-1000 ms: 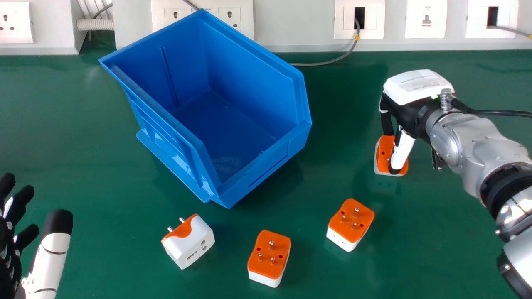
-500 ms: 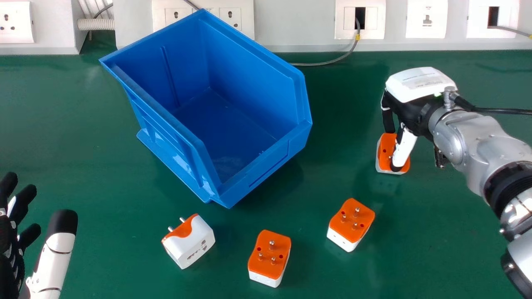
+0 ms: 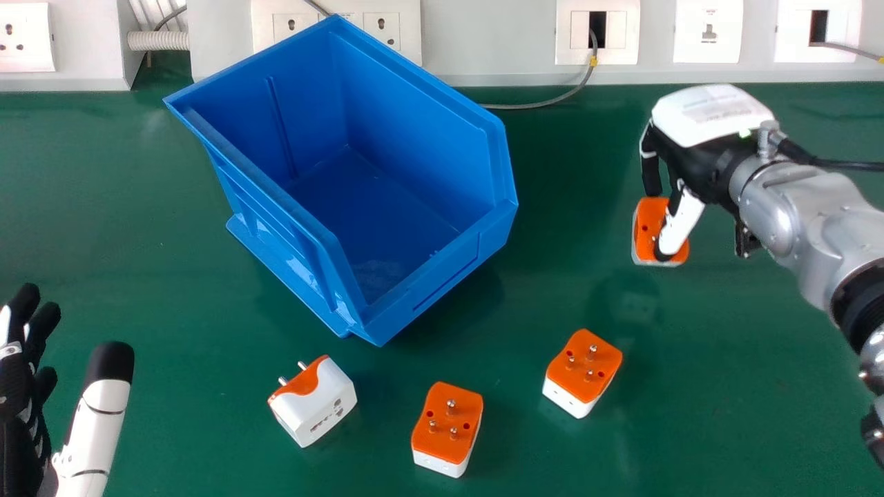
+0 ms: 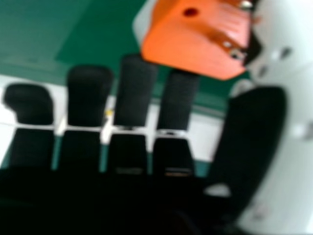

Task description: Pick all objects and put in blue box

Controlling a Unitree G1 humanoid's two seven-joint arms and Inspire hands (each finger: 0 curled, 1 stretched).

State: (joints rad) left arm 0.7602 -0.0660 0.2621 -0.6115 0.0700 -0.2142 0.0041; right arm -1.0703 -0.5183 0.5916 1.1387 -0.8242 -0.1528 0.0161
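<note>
Adapter is pinched by the right robot hand toward the back right corner of the desk, three adapters are left nearer its front edge, and the blue box is unfilled.

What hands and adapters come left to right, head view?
Black-and-white left hand, white-and-orange plug adapter on its side, orange-topped white adapter, second orange-topped white adapter, orange-and-white adapter pinched by black-and-white right hand.

Bright light; soft shadows; glare on table
</note>
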